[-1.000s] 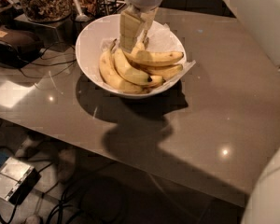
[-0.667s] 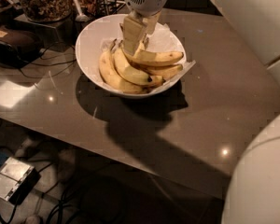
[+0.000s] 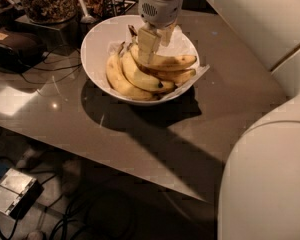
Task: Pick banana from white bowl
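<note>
Over the far side of the table (image 3: 230, 89), the gripper (image 3: 155, 45) hangs straight down into the white bowl (image 3: 97, 31). Its two pale fingers (image 3: 146, 46) straddle the banana (image 3: 172, 61) near the stem end, one on the near side and one behind. The banana lies on top of the pile. Its dark stem points toward the far edge and its brown-speckled tip reaches toward the right rim of the bowl. Three or so other bananas (image 3: 121, 79) lie beneath and beside it, curving along the near wall of the bowl. A thin paper liner (image 3: 201, 71) sticks out over the right rim. The bowl casts a dark shadow toward the table's near edge. At the far left corner stand a glass jar (image 3: 47, 1) of brown pieces and a metal scoop (image 3: 85, 11), with a black device (image 3: 15, 44) by the left edge. The robot's white body (image 3: 270, 184) fills the right side, and a small grey box (image 3: 12, 191) and cables lie on the floor below the near edge.
</note>
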{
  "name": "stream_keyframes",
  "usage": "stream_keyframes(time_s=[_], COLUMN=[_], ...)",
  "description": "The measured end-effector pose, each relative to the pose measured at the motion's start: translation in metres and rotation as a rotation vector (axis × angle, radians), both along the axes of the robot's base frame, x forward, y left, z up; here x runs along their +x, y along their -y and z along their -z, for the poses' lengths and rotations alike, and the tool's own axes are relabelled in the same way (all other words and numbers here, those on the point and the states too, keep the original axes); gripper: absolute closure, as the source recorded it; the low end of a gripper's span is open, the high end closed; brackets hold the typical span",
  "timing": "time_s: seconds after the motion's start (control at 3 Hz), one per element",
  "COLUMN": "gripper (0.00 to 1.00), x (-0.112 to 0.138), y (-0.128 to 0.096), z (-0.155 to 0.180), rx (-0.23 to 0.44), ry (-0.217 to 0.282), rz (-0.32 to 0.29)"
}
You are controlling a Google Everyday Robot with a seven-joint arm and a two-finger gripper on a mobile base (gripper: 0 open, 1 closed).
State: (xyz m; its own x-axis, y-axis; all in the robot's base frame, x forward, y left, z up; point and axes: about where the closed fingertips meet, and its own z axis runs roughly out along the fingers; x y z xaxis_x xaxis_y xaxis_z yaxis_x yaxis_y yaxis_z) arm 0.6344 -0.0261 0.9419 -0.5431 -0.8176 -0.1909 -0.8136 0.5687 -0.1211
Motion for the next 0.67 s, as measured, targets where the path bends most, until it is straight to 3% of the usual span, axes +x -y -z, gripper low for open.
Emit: stream_keyframes(time_s=[0.33,0.67], gripper=[0.42,0.6], x=[0.002,0.001], y=[0.003,0.005], z=[0.015,0.029], rx=[-0.01,-0.024], ry=[-0.026,-0.051], rz=[0.009,0.009])
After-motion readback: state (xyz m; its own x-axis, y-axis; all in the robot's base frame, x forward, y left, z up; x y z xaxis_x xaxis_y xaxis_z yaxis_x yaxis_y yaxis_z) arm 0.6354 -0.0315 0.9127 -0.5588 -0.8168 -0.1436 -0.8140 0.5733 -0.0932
